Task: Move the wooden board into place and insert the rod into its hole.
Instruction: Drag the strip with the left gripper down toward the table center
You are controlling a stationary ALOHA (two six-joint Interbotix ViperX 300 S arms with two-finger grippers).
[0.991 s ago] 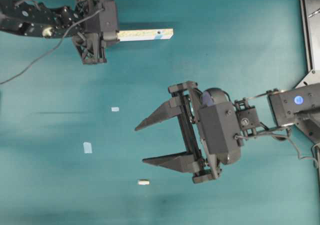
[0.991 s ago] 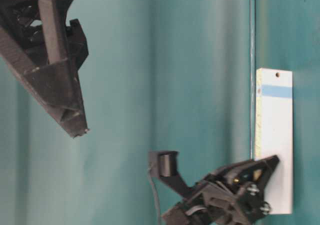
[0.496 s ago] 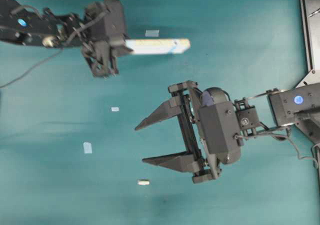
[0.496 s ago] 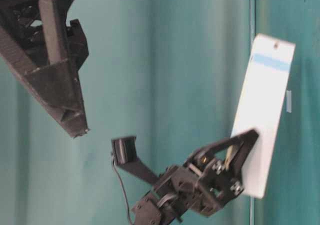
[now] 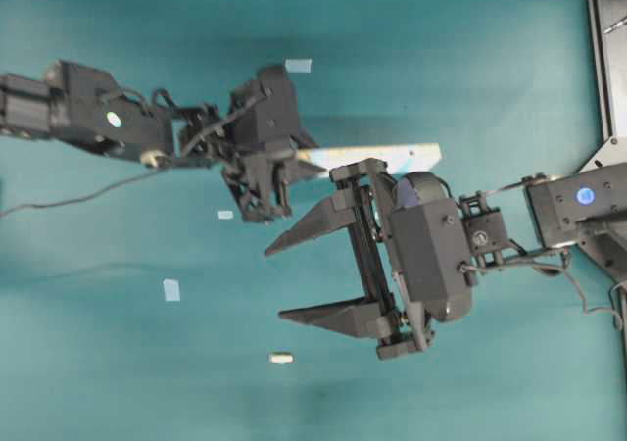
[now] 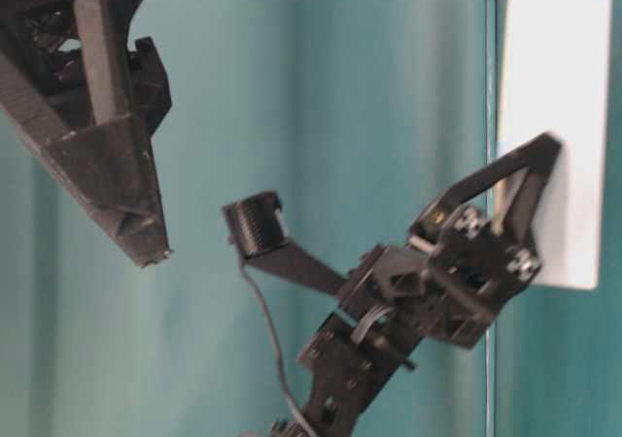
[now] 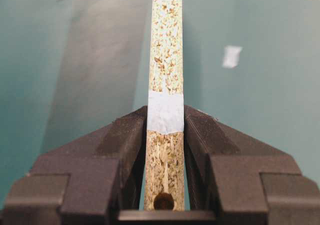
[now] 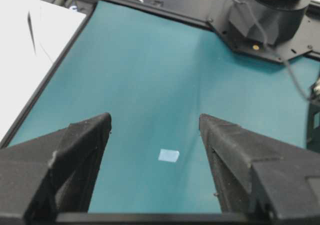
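Observation:
My left gripper (image 5: 290, 163) is shut on one end of the wooden board (image 5: 397, 156), a pale bar held off the table and pointing right, just above my right gripper's body. The left wrist view shows the board (image 7: 166, 55) edge-on between both fingers, with a blue patch at the pads and a dark hole (image 7: 164, 201) near the palm. At table level the board (image 6: 549, 107) stands upright at the right in the left gripper (image 6: 525, 199). My right gripper (image 5: 274, 282) is open and empty. The rod (image 5: 281, 358) lies on the mat below it.
Pale-blue tape squares lie on the teal mat (image 5: 118, 363): one at the back (image 5: 298, 66), one beside the left gripper (image 5: 226, 215), one further left (image 5: 171, 289). One square (image 8: 168, 155) shows between the right fingers. A black frame (image 5: 602, 49) edges the right side.
The left arm has lifted the board and carried it right and toward the middle, close to the right gripper. The right arm and the rod have not moved.

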